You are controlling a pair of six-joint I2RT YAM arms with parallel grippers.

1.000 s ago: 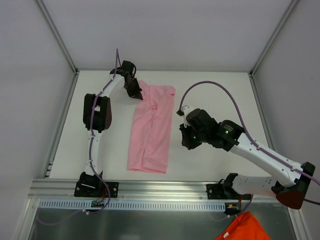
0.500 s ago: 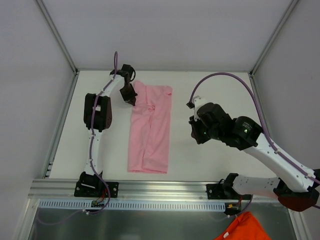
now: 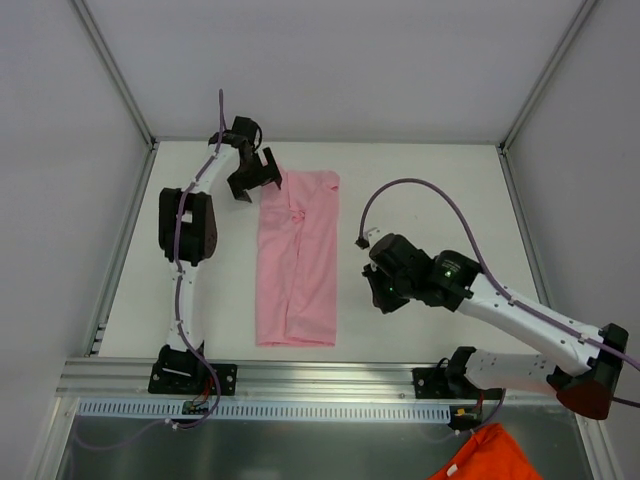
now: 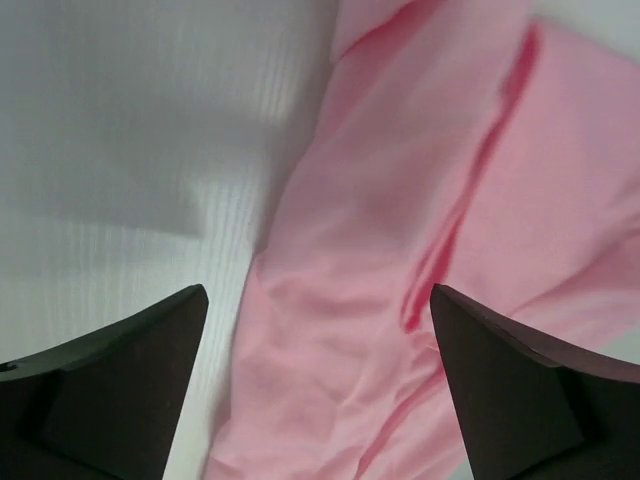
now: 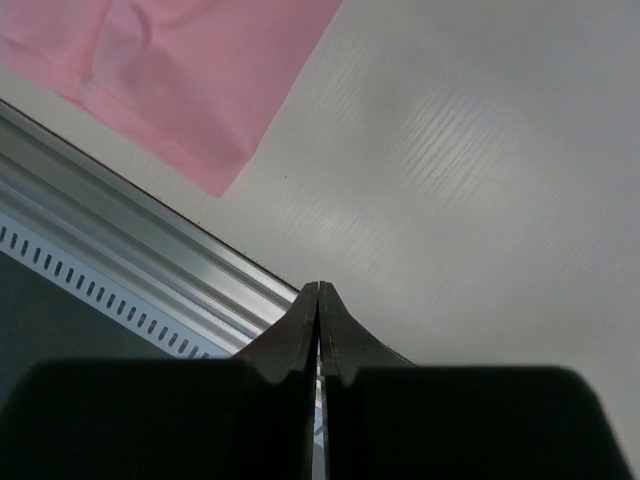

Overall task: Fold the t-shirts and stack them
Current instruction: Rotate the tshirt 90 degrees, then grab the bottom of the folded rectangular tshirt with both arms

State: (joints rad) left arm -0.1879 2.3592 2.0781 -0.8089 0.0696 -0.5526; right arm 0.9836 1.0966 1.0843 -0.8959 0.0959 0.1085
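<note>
Light pink thin-fabric short-sleeved t-shirt (image 3: pixel 297 262): soft, limp, light; judged best pinched at corners.
Left gripper (image 3: pixel 254 184): spread wide, empty, over shirt's far-left edge.
Shirt look: narrow lengthwise-folded strip, creased near left gripper, lying between grippers.
Right gripper (image 5: pixel 318 290): fingers pressed together, empty, shirt leftward.

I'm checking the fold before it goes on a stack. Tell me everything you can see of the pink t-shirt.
Plain light pink t-shirt of thin soft cloth, no print. Folded lengthwise into a long narrow strip, it lies flat on the white table, creased near its far end. The open left hand is at its far left corner; contact unclear. The shut right hand is apart.
</note>
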